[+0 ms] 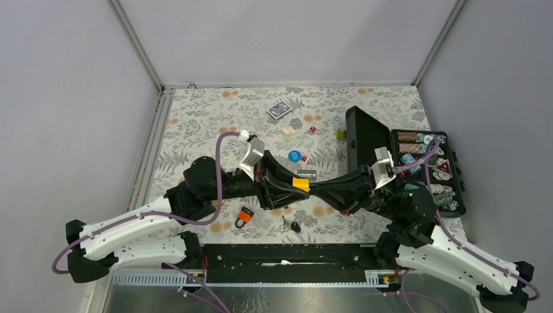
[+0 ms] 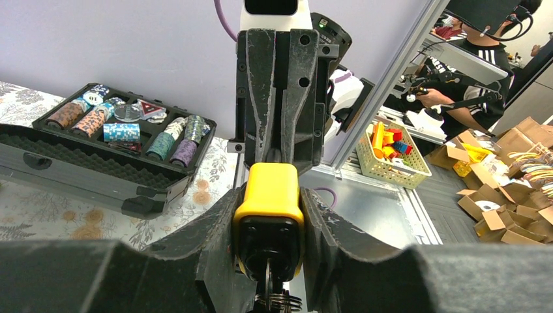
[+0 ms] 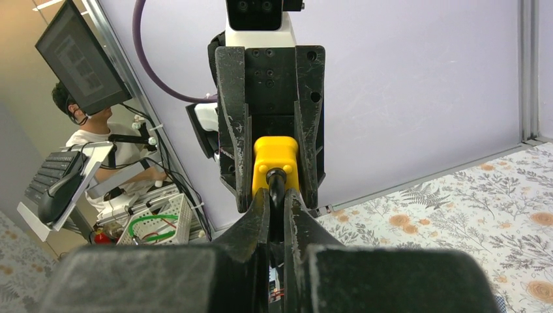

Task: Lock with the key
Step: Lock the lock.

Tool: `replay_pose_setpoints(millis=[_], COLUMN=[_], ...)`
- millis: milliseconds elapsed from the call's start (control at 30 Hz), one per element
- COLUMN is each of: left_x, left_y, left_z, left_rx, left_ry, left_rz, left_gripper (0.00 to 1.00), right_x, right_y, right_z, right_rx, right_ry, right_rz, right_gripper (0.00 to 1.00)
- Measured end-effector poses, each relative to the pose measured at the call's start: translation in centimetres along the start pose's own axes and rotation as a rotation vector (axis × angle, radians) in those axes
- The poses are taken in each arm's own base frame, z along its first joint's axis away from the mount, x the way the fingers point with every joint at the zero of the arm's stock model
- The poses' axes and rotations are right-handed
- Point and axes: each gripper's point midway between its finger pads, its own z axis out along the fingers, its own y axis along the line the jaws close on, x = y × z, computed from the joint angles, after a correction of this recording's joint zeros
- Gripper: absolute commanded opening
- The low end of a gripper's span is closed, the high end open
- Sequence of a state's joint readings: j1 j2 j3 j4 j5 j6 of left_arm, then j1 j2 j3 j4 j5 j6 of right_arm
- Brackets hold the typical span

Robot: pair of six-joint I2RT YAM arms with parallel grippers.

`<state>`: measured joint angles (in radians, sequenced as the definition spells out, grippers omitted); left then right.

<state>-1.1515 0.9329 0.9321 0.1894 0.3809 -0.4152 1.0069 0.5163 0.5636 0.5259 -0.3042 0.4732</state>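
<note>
A yellow padlock (image 1: 300,184) hangs in mid-air over the middle of the table, between both arms. My left gripper (image 1: 291,186) is shut on its yellow body (image 2: 268,189), one finger on each side. A key (image 2: 269,270) sticks in the black underside of the padlock, with its ring (image 2: 279,301) hanging below. My right gripper (image 1: 314,190) comes from the opposite side. In the right wrist view it (image 3: 276,199) is shut on the black shackle (image 3: 276,181), which sticks out of the yellow padlock (image 3: 276,153).
An orange padlock (image 1: 244,215) and a small dark key (image 1: 295,227) lie on the flowered cloth near the front. An open black case of poker chips (image 1: 424,171) stands at the right. A card deck (image 1: 280,111), a blue chip (image 1: 295,156) and dice (image 1: 312,130) lie farther back.
</note>
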Motion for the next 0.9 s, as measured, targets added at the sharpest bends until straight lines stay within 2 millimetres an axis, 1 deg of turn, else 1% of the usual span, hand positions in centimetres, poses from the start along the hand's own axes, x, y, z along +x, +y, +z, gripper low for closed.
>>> replay_pose_setpoints(millis=[267, 467, 700, 800, 867, 900], left_x=[-0.5, -1.5, -2.2, -2.2, -1.9, -1.6], left_y=[-0.2, -0.6, -1.9, -1.9, -1.8, -1.7], left_z=[0.2, 0.5, 0.8, 0.8, 0.8, 0.9], left_rx=[0.012, 0.026, 0.072, 0.071, 0.067, 0.064], left_ry=[-0.006, -0.027, -0.044, -0.046, -0.036, -0.030], left_rz=[0.007, 0.020, 0.029, 0.029, 0.025, 0.022], left_gripper=[0.00, 0.00, 0.00, 0.00, 0.00, 0.00], right_x=[-0.3, -0.7, -1.0, -1.1, -1.0, -0.8], right_y=[0.1, 0.3, 1.1, 1.0, 0.9, 0.8], right_z=[0.1, 0.5, 1.0, 0.9, 0.6, 0.3], right_rx=[-0.015, -0.028, -0.062, -0.050, -0.034, -0.022], right_ry=[-0.020, -0.042, -0.066, -0.066, -0.058, -0.049], right_rz=[-0.006, -0.014, -0.022, -0.032, -0.034, -0.034], right_gripper=[0.00, 0.00, 0.00, 0.03, 0.06, 0.09])
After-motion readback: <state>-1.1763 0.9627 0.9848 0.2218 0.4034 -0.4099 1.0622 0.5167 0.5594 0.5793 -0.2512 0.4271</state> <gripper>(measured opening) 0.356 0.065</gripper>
